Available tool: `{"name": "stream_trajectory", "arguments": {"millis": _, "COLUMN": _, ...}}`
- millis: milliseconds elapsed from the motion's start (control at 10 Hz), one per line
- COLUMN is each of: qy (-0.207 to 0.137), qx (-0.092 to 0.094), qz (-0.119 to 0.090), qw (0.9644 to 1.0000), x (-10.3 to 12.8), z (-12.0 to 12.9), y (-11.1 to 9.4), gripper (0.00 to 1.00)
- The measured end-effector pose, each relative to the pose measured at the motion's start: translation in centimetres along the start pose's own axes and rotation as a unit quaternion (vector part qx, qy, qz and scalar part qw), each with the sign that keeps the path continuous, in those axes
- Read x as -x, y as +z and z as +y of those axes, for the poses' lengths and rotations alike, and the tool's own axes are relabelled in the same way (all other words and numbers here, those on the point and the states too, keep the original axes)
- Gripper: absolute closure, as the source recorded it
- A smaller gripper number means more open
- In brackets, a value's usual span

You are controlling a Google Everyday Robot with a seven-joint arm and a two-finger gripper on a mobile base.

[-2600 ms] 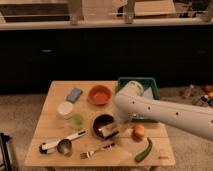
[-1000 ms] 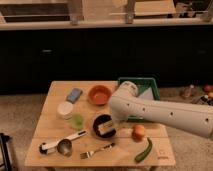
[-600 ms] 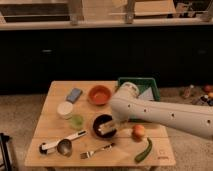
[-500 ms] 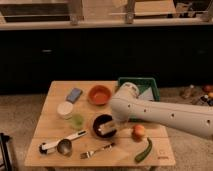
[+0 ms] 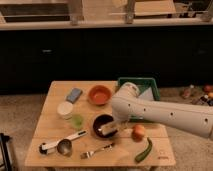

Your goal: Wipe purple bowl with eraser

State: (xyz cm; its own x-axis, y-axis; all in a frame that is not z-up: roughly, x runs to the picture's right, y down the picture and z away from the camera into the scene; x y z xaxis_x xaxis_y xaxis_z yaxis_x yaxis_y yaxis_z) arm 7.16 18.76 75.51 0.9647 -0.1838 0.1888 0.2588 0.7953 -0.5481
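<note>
The purple bowl [image 5: 101, 121] stands on the wooden table [image 5: 55, 127], front of centre. My gripper [image 5: 112, 126] comes down from the white arm [image 5: 160, 114] on the right and reaches over the bowl's right half. It is shut on the eraser [image 5: 105, 129], a pale tan block that is held up over the bowl. The arm's end covers the bowl's right rim.
An orange bowl [image 5: 99, 94] and a blue-grey block [image 5: 74, 95] sit behind. A white round lid [image 5: 65, 109] and a green cup [image 5: 77, 120] are to the left. A scoop [image 5: 60, 145], fork [image 5: 97, 150], orange fruit [image 5: 138, 132] and green vegetable [image 5: 144, 150] lie in front. A green bin [image 5: 145, 86] stands at the back right.
The gripper stayed over the bowl's right half with the eraser. Over the last second it has only shifted slightly over the bowl.
</note>
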Motion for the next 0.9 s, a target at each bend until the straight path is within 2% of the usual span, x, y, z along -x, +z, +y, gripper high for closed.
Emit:
{"name": "stream_trajectory", "arguments": {"millis": 300, "qy": -0.004, "qx": 0.000, "qz": 0.006, "qw": 1.0000, "x": -0.1, "z": -1.1, "y": 0.1, "gripper": 0.96}}
{"name": "stream_trajectory", "arguments": {"millis": 600, "qy": -0.016, "qx": -0.001, "qz": 0.011, "qw": 0.9998, "x": 0.6, "z": -3.3, "y": 0.6, "gripper": 0.96}}
{"name": "stream_trajectory", "arguments": {"millis": 900, "qy": -0.042, "qx": 0.001, "qz": 0.007, "qw": 0.9991, "x": 2.7, "z": -4.5, "y": 1.5, "gripper": 0.96}}
